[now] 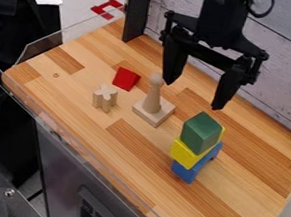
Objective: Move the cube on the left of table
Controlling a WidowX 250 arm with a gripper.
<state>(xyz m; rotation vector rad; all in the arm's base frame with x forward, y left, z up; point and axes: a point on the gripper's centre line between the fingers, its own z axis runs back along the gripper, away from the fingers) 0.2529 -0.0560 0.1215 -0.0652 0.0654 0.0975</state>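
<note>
Hanging spread and empty above the desk (229, 212), the gripper (193, 95) is apparently awaiting the pick. The green cube (200, 131) is topping a yellow block (182, 153) and a blue block (185, 172), nearer the right edge; centring over it and descending probably come next.

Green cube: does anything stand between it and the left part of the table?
Yes: left of the green cube stands the wooden peg on its square base, and farther left the cross-shaped wooden block.

Nope, no text I can read anywhere. No labels, brands or signs I can make out either (or numbers, tbh).
</note>
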